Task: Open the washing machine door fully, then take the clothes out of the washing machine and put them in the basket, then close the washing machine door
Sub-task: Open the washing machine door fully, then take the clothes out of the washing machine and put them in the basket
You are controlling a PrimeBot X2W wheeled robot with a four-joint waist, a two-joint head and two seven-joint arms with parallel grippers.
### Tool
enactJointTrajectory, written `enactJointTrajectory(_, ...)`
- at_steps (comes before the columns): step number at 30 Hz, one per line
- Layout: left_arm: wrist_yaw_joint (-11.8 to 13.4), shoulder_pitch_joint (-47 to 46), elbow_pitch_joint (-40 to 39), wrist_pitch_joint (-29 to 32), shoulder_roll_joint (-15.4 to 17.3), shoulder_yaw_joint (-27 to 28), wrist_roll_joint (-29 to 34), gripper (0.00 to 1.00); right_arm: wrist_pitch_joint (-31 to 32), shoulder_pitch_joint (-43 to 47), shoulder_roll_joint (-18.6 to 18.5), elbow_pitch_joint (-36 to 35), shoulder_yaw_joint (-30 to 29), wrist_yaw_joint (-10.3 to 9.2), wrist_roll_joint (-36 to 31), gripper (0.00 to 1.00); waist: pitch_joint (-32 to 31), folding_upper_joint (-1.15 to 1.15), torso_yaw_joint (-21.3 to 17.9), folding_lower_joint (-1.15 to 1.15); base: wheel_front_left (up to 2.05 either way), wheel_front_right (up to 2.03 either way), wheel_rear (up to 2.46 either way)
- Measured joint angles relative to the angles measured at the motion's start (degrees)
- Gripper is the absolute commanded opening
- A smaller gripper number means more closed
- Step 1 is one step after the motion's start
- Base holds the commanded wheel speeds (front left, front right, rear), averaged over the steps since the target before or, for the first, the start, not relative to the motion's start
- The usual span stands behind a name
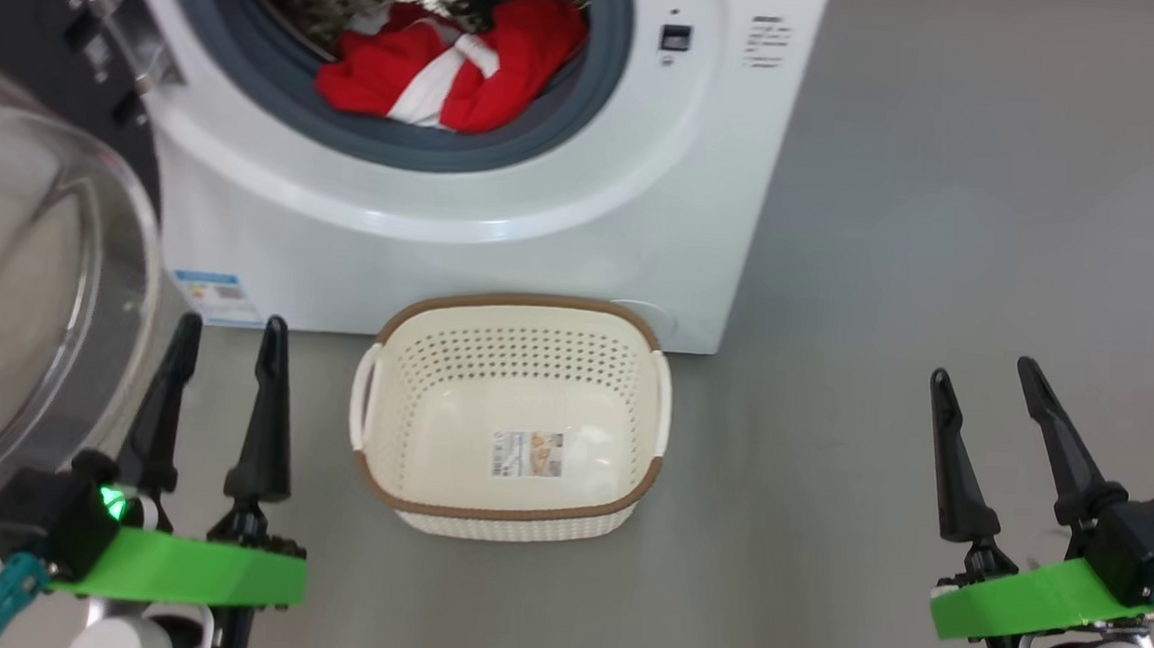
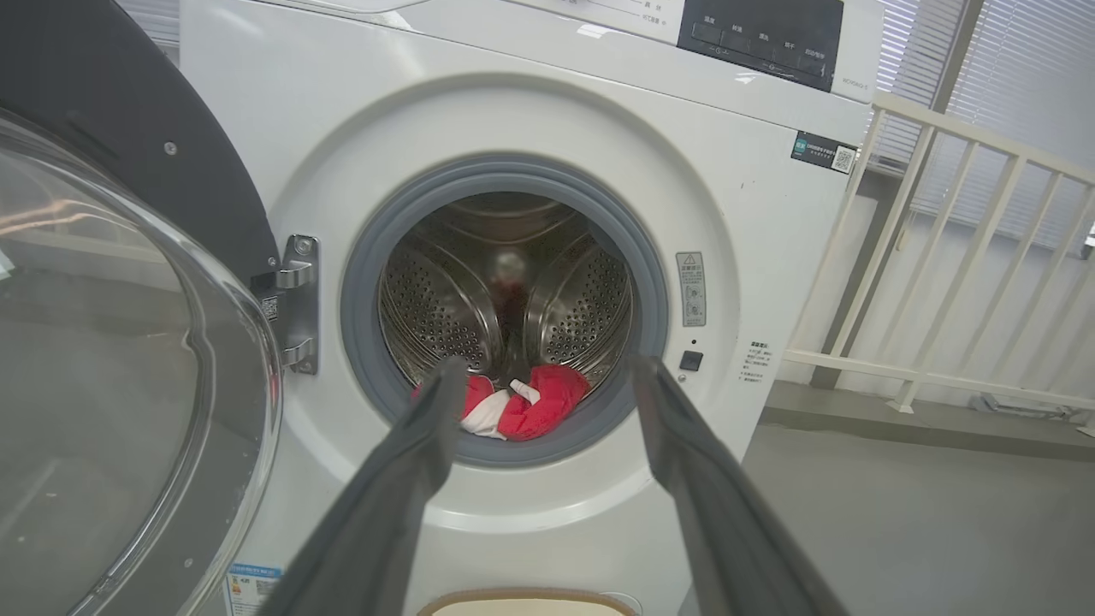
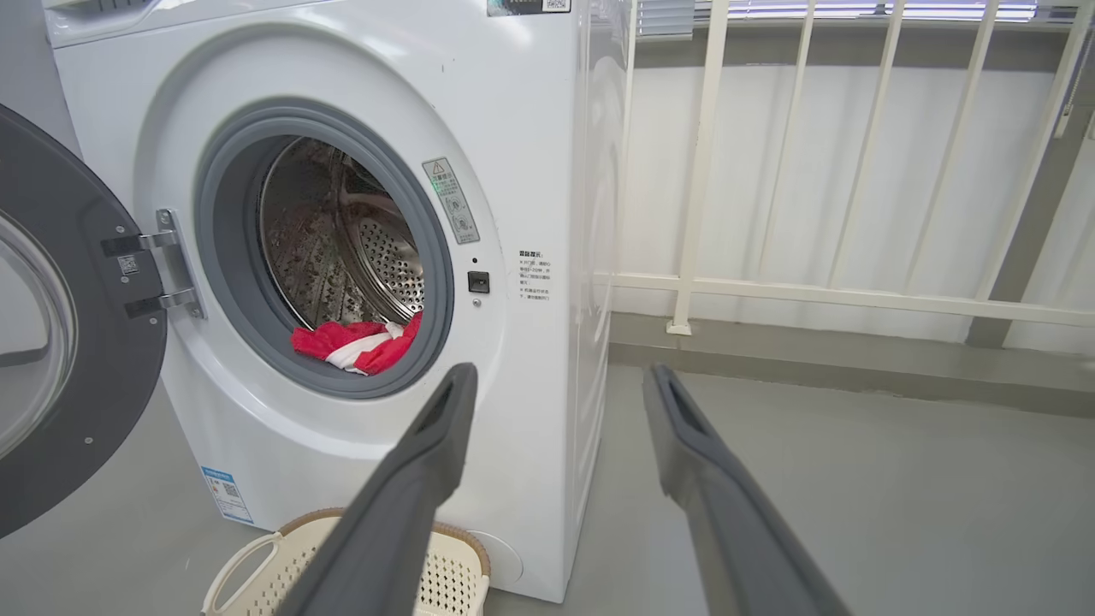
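Note:
The white washing machine stands ahead with its door swung open to the left, glass bowl bulging toward me. Red clothes with white stripes lie at the drum's front lip, clothes also seen in the left wrist view and clothes in the right wrist view. The cream basket sits on the floor just below the drum opening, holding only a sticker. My left gripper is open beside the door, left of the basket. My right gripper is open, far right over bare floor.
Grey floor spreads to the right of the machine. A white railing and wall run behind the machine on its right side. The open door hangs close to my left arm.

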Motion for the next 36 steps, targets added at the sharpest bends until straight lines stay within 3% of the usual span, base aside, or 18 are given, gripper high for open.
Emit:
enactJointTrajectory(16, 1.47, 9.88, 3.03, 2.38, 2.2, -0.98, 1.19, 1.0, 0.0, 6.43, 0.26, -1.31, 0.82, 0.0, 1.0, 1.0, -6.61, 0.0, -7.34, 0.0, 0.0, 0.0, 0.0)
enactJointTrajectory(36, 4.09, 12.5, 3.28, 2.46, 2.56, -1.63, 1.86, 1.0, 0.0, 9.6, 0.46, -2.33, 0.32, 0.0, 1.47, 1.0, -8.7, 0.0, -7.39, 0.0, 0.07, -0.07, 0.0)
